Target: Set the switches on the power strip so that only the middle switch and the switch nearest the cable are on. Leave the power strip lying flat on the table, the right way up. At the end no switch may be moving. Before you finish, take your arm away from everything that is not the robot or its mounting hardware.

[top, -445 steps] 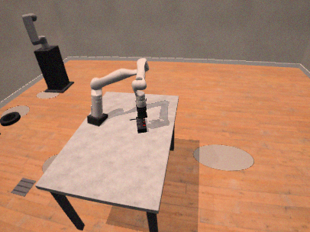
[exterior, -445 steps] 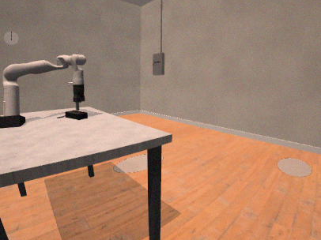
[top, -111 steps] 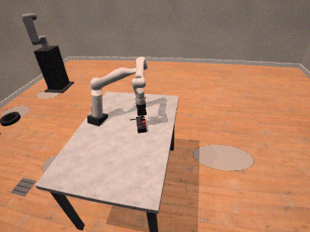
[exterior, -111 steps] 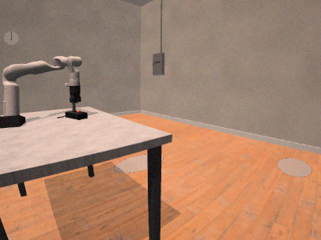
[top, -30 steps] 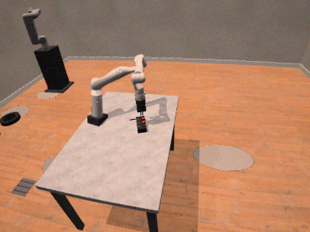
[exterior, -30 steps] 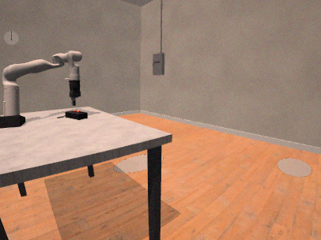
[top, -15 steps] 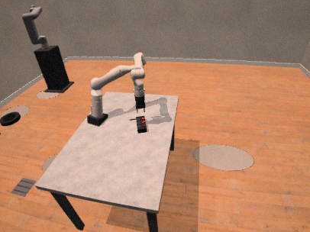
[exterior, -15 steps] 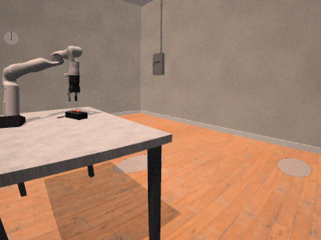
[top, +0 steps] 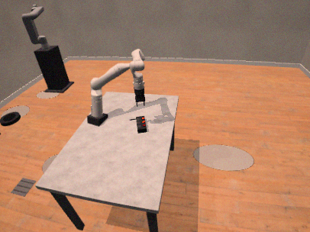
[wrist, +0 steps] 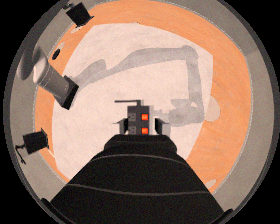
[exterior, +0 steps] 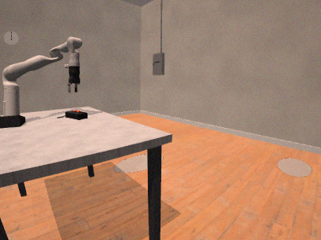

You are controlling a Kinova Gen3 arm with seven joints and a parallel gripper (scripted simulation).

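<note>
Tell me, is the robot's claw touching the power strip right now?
No, the gripper hangs open in the air, well above the power strip lying on the table.

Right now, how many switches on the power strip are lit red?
2. In the wrist view, two red lights sit one behind the other on the power strip, toward its cable end. The gripper's dark body hides the near end, so another switch may be hidden.

The top view looks down from high and far at the whole tabletop [top: 114, 166]. The exterior view sits low beside it, facing the corner. The wrist view looks straight down; all share the tabletop.
</note>
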